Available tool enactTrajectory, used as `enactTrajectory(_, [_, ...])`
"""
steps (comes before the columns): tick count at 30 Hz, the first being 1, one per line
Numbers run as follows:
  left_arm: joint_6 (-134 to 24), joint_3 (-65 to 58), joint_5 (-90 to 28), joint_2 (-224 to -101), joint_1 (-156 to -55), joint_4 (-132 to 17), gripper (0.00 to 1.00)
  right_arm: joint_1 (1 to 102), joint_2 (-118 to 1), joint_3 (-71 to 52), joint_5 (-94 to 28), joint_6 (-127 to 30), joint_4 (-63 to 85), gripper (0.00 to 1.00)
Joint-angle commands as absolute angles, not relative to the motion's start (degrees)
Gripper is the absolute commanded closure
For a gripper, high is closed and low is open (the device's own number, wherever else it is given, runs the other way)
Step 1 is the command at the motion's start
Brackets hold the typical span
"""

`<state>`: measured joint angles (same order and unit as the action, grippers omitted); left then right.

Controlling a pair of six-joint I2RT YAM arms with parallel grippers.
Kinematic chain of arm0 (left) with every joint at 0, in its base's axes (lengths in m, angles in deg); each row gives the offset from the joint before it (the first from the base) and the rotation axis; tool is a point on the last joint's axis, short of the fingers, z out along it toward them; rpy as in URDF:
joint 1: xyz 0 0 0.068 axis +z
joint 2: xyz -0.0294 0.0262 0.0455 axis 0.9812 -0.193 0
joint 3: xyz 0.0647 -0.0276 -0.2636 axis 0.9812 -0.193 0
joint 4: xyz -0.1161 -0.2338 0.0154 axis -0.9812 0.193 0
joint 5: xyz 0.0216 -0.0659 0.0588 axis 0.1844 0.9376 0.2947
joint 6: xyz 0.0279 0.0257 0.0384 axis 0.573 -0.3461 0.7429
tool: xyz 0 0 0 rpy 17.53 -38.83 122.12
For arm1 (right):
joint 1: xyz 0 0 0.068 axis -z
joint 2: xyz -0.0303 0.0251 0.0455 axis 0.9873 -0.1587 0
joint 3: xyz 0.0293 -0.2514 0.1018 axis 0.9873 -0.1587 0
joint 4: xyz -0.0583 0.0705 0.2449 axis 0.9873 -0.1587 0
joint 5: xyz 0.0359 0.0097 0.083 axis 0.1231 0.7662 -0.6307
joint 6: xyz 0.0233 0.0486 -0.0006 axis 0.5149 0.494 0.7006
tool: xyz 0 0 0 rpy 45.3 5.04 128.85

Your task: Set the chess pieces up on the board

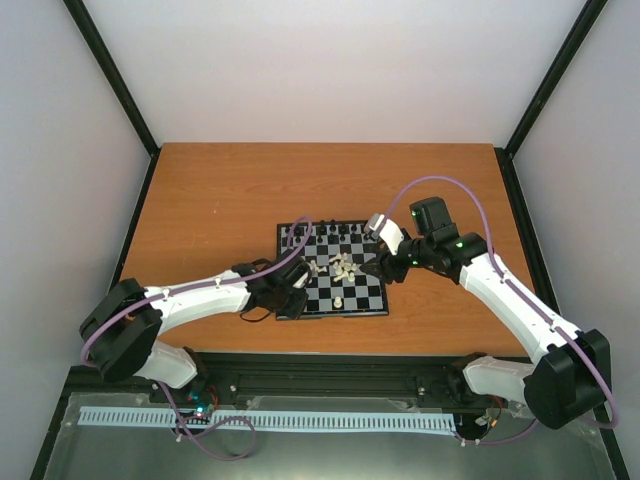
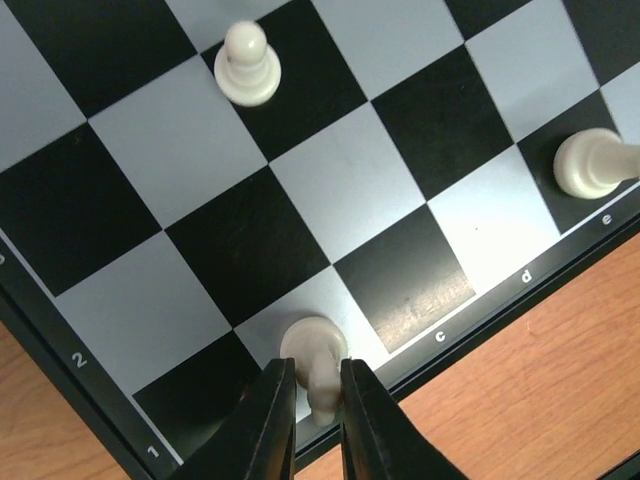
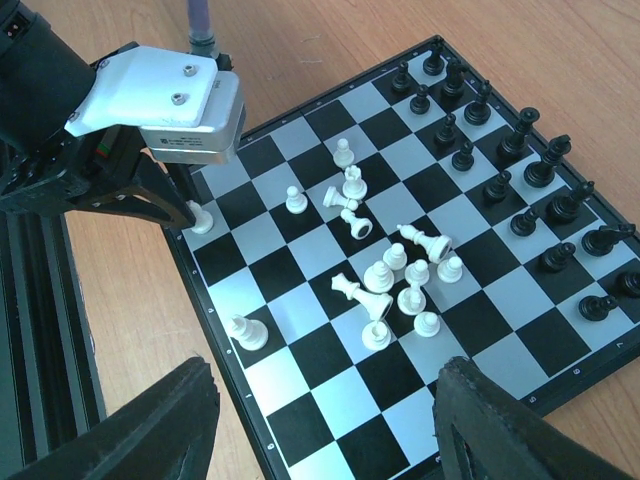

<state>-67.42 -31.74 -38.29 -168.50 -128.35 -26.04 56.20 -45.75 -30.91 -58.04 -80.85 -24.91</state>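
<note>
Black fingers (image 2: 268,425) of the left end effector (image 2: 318,372) fill the bottom of the left wrist view. They are pressed together on the top of a cream-white piece (image 2: 312,342); what kind of piece it is I cannot tell. Its round base rests on a pale square in the nearest row of the board (image 2: 250,250), one square in from the corner.

White characters are printed on the board's black border. Along one edge they read "c", "d" and "e". Around the corner stand "1" and "2", with a further mark cut off at the picture's edge. The gripped piece stands on the square just left of the one marked "c", in the row marked "1".

A white pawn (image 2: 247,65) stands upright on a black square farther up the board. Another white piece (image 2: 590,163) stands in the first row, on the black square above "e". Orange-brown wooden tabletop (image 2: 520,400) shows beyond the border.

From the right wrist, the right end effector (image 3: 328,385) hangs above the board's near side with its fingers spread wide apart, holding nothing. White chessmen (image 3: 400,280) are bunched mid-board, several toppled. The black chessmen (image 3: 520,170) stand in two rows along the far side.
</note>
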Motion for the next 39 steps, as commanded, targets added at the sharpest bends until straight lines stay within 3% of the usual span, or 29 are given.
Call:
enactTrajectory(1, [-67.64,-32.56,-37.28,-167.33,-128.97,-25.78,0.84,56.62,-46.05,-31.28,-58.72,-81.55,-24.61,0.40])
enactTrajectory(8, [-67.31,-31.63,-37.49,-168.36,-128.97,-25.36,0.80,56.61,-46.49,-31.23,-58.58,-81.59,-24.67,0.40])
enactTrajectory(17, [-66.61,-22.66,-38.55,-162.98,-128.95,-13.55,0.55,56.61,-46.23,-31.10,-58.73,-81.64,-24.86,0.40])
enactTrajectory(24, [-66.03,-15.17,-51.11,-167.48,-128.37,-13.65,0.44,56.62,-45.98,-30.76,-58.70,-81.79,-24.98,0.40])
enactTrajectory(27, [-64.70,-12.20,-51.77,-172.50,-126.46,-16.60,0.44,56.61,-45.64,-30.82,-58.73,-81.64,-25.07,0.40])
enactTrajectory(35, [-65.55,-6.54,-49.23,-184.39,-121.33,-17.44,0.69,56.78,-44.15,-31.10,-57.37,-81.67,-24.76,0.40])
enactTrajectory(39, [-66.00,-6.18,-48.48,-186.14,-121.16,-17.90,0.70,56.86,-43.96,-31.12,-57.09,-81.80,-24.78,0.40])
